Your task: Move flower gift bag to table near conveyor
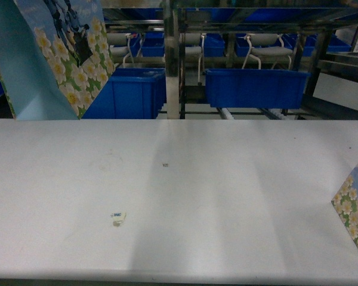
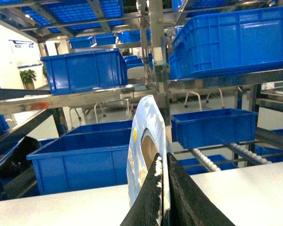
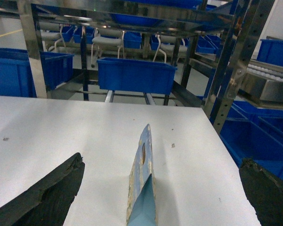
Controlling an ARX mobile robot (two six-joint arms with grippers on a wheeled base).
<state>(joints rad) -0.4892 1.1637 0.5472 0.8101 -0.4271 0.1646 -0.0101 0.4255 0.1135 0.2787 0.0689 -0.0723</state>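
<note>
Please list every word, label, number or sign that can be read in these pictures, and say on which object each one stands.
No text can be read with confidence.
Small white scrap lying on the large white flat-topped table: dark marks, too small to read.
Dark tag on the light blue gift bag with white flowers: blurred, no letters legible.
White sign on the far wall: dark print, too small to read.
Blue plastic bins: no labels visible.
</note>
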